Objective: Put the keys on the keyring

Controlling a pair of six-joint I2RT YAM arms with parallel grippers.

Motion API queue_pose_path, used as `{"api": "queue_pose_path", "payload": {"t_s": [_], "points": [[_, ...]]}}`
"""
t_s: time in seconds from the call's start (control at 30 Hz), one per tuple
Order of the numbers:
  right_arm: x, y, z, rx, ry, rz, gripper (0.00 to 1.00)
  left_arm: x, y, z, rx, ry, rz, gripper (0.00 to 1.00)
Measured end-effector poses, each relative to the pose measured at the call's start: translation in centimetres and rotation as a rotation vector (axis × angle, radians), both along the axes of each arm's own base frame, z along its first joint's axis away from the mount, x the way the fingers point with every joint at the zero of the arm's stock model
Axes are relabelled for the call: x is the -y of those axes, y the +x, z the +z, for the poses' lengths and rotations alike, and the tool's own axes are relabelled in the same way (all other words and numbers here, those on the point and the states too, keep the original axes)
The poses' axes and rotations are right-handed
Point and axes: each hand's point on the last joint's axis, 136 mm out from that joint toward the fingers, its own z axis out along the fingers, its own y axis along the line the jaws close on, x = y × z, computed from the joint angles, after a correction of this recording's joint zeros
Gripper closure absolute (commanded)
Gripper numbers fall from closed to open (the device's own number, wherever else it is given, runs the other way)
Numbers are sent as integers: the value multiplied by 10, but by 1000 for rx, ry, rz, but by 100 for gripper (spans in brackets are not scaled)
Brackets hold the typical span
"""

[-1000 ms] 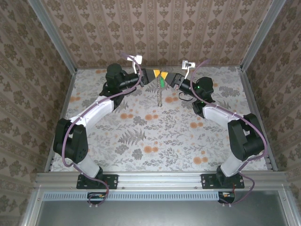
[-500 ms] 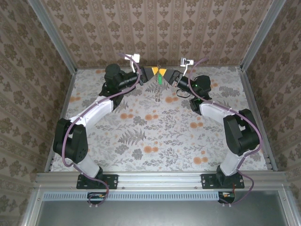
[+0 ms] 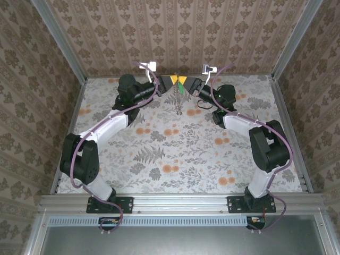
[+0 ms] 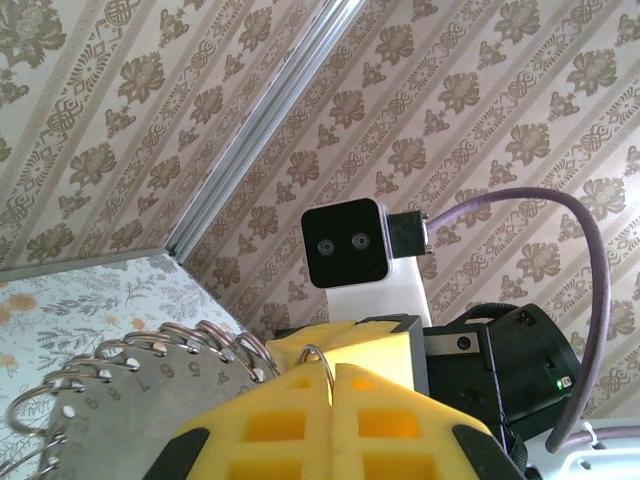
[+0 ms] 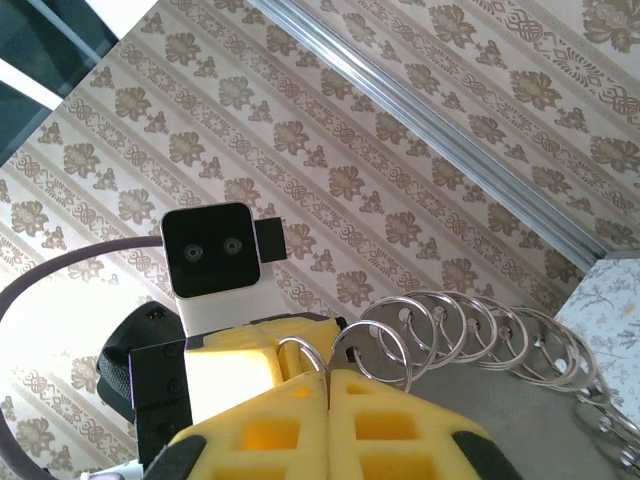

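At the near edge the two arms rise from their bases and reach across the flowered desk (image 3: 159, 154) to its far middle. There the left fingers (image 3: 171, 79) and right fingers (image 3: 184, 81) meet tip to tip, just short of the back wall (image 3: 180, 37). The key (image 3: 181, 89), a speck of green, sits just under the right fingers on their near side, close to the meeting point; it is too small to tell whether it touches them. From that same point a thin metal strip (image 3: 179, 105) runs back toward the bases, hanging or lying, I cannot tell which. In the left wrist view the left fingers (image 4: 338, 390) are pressed together, and the ring (image 4: 315, 352), a thin wire loop, arches out of the seam at their tip, pinched there. To their left the strip (image 4: 110, 400), drilled with numbered holes, carries a row of other rings (image 4: 170, 345). Just beyond the ring stand the right fingers (image 4: 355, 340), and above them is the right arm's camera (image 4: 345, 245). In the right wrist view the right fingers (image 5: 334, 395) are likewise pressed together, with the ring (image 5: 300, 348) rising at their tip and one leg of it caught in the seam. The other rings (image 5: 470, 320) trail off to the right along the strip (image 5: 500, 400). The left fingers (image 5: 250, 350) sit just behind the ring, under the left arm's camera (image 5: 210, 250).
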Motion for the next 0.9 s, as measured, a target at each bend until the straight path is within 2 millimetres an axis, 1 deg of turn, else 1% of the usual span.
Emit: {"api": "queue_pose_path", "payload": {"t_s": [0.3,0.37,0.53,0.6,0.7,0.9], "points": [[-2,3,2,1,14,5,100,-2,1,1,0,-13,16,99],[-2,3,2,1,13,7,100,-2,1,1,1,-14,15,92],[-3,3,-1,-7,-1,19,100,-2,-4,1,-6,-9,-12,68],[-3,3,-4,-14,-12,24,100,-2,-6,1,-12,-5,-27,63],[-3,5,-8,-19,-38,32,100,-8,-4,-1,-22,6,-31,57],[0,7,-22,-37,-118,60,100,-34,8,-4,-21,46,7,48]]}}
